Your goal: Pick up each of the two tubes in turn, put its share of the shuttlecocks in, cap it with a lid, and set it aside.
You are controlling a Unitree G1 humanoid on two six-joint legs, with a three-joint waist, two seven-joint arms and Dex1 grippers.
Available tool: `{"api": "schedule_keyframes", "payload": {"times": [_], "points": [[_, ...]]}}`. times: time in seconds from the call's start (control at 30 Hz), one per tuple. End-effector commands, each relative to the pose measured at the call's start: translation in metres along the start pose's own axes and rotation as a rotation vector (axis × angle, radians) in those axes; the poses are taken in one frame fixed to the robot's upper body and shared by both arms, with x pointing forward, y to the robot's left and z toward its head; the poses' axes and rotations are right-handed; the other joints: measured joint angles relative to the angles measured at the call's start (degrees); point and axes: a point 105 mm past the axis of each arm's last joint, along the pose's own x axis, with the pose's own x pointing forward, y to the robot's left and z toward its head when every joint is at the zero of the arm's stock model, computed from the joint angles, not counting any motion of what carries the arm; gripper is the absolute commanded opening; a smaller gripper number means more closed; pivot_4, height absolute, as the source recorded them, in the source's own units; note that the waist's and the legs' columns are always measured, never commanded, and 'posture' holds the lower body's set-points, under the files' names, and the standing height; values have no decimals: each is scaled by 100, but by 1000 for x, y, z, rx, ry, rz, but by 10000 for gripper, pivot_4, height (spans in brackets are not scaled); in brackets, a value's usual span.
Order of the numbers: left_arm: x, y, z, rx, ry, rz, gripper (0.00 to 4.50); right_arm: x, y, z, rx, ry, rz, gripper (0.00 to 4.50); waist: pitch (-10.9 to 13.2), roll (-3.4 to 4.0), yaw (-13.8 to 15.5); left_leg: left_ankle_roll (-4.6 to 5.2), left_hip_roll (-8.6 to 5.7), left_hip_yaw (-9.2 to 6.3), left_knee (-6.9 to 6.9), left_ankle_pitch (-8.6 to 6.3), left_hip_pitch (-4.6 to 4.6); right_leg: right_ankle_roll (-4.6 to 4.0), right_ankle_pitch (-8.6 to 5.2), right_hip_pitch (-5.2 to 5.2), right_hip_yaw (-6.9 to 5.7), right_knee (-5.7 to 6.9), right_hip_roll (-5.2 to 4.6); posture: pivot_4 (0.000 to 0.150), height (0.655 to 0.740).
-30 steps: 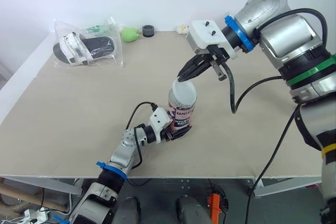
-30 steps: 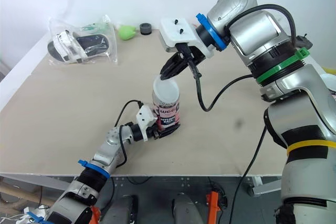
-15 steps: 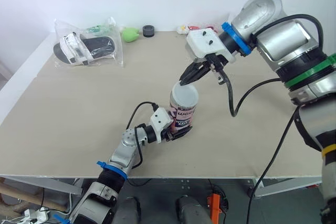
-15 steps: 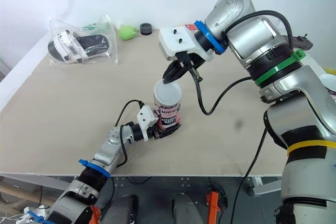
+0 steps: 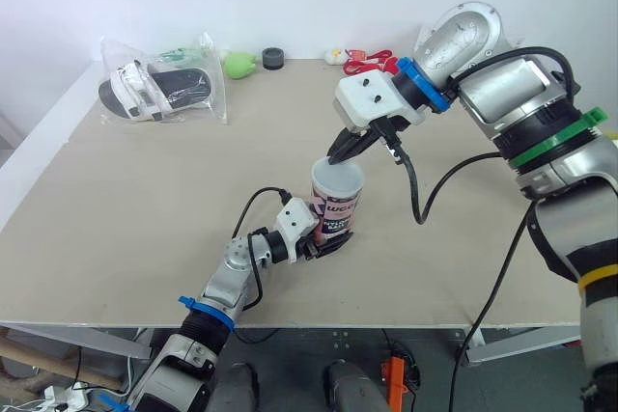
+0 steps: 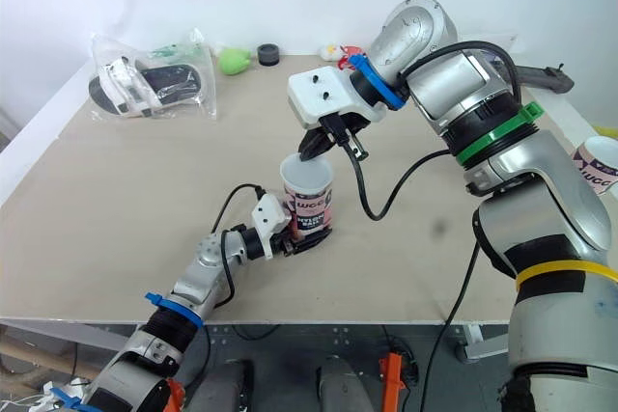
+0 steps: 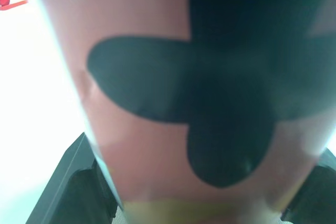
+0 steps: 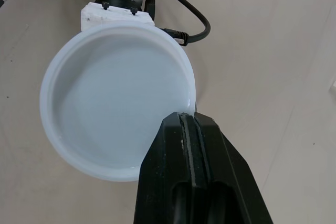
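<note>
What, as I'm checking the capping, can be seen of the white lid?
The lid is a round disc of milky plastic with a raised rim. It sits on the mouth of the upright tube, which the left gripper holds. The right gripper, fingers shut, touches its rim.

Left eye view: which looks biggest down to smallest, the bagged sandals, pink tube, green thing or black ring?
1. bagged sandals
2. pink tube, nearer the camera, so unsure
3. green thing and black ring, about alike
</note>
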Motion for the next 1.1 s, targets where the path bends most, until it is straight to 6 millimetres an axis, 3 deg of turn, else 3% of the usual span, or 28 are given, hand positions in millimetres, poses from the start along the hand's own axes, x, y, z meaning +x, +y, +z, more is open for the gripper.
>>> {"api": "schedule_keyframes", "payload": {"times": [0.03,0.07,0.23,0.33,0.47,0.6,0.8,1.1], "points": [[-7,-6,-26,-47,89,7,30706,1,5,-6,-2,35,35,6679,-1,0,-1,0,0,0,0,0,0,0,0,0,0,0,0,1500,7400],[-7,-6,-26,-47,89,7,30706,1,5,-6,-3,35,34,8579,-1,0,-2,0,0,0,0,0,0,0,0,0,1,0,0,1500,7400],[-7,-6,-26,-47,91,5,30706,-3,1,-2,-6,25,8,31913,-5,-1,-1,0,0,0,-2,0,0,6,1,1,0,0,0,1500,7400],[-7,-6,-26,-47,91,4,30706,-7,-3,1,-5,12,-14,43498,-5,0,-1,0,0,-1,-4,0,0,6,0,1,0,0,0,1500,7400],[-7,-6,-26,-47,92,2,30706,-14,-7,8,-2,-10,-41,44356,-5,0,-1,0,0,0,-4,0,0,6,1,-1,0,0,0,1500,7400],[-7,-6,-25,-47,92,1,30706,-22,-9,19,-1,-64,-62,31928,-4,-1,-1,0,0,0,-6,0,-1,2,-1,-3,0,0,0,1500,7400],[-8,-6,-26,-50,93,0,30706,-25,-1,34,23,-155,-25,1853,-4,-1,0,0,0,-1,-10,0,-4,3,-2,-6,0,-1,0,1500,7400],[-8,-7,-26,-49,96,-3,30706,-6,18,26,88,-166,69,810,-3,-2,-7,0,0,0,-14,0,-4,-6,-9,-10,2,-1,0,1500,7400]]}}
